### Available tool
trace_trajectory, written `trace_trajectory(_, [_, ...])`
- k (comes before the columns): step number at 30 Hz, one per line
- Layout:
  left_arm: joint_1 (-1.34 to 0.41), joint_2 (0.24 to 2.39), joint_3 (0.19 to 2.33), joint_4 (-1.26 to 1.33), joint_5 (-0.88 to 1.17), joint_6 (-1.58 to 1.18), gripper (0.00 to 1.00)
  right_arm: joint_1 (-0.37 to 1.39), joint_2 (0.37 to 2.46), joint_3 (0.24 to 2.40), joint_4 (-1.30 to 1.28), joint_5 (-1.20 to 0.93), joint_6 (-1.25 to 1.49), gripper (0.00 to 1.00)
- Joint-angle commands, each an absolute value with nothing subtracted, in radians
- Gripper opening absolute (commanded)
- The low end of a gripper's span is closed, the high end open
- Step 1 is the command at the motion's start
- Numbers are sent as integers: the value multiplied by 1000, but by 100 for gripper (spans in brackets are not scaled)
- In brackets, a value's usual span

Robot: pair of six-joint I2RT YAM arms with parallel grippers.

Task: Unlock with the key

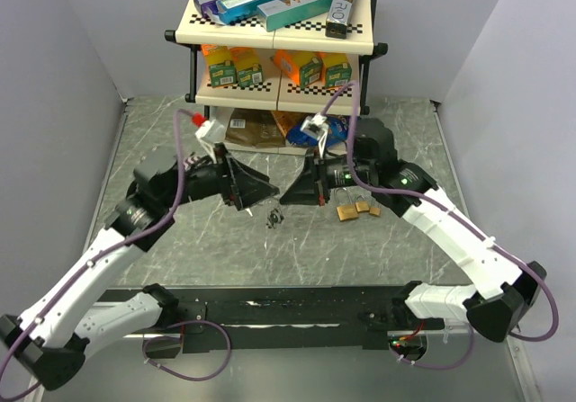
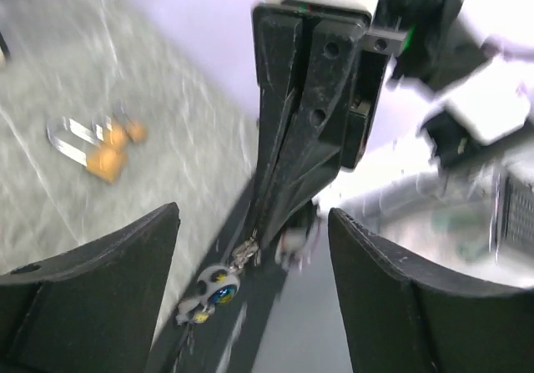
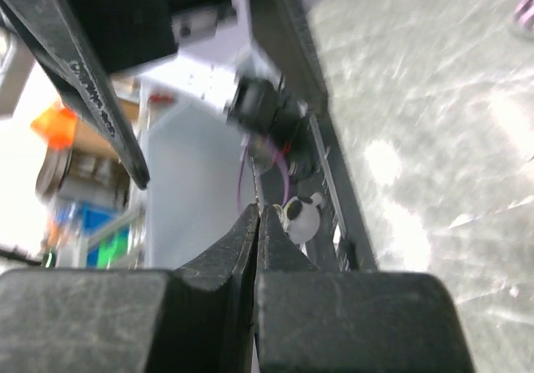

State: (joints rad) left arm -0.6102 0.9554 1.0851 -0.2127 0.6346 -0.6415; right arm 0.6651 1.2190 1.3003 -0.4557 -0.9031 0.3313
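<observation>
The two arms meet tip to tip over the middle of the table [image 1: 405, 132]. The left gripper [image 1: 265, 193] stands with its jaws wide apart and the keys between them. The right gripper [image 3: 257, 214] has its fingers [image 2: 288, 139] pressed together, and the keys [image 2: 213, 294] dangle from its tip, between the left jaws. Three brass padlocks [image 1: 355, 209] lie on the table near the right gripper, apart from the keys. A shelf [image 1: 279, 24] of boxes stands behind
</observation>
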Motion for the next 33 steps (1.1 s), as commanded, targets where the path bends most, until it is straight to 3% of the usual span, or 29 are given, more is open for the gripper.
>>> trace_trajectory(1, [-607,873,947,249,434,-877,75,657,1131,1241,-96,-787,549,0])
trace_trajectory(7, [-609,908,896,412,460,-991,71,657,1131,1247,-5,-732,604,0])
trace_trajectory(14, [-615,884,859,443,414,-1022,57,657,1121,1226,37,-712,644,0])
trace_trajectory(17, [-617,890,862,430,419,-1028,56,655,1120,1221,31,-699,650,0])
trace_trajectory(20, [-621,887,861,423,411,-1026,41,653,1129,1227,28,-716,656,0])
trace_trajectory(27, [-627,890,873,391,397,-1015,25,653,1132,1229,17,-726,653,0])
trace_trajectory(30, [-629,891,874,385,397,-1014,1,655,1140,1236,5,-741,649,0])
trace_trajectory(33, [-629,902,896,344,403,-986,1,649,1143,1252,-47,-749,631,0])
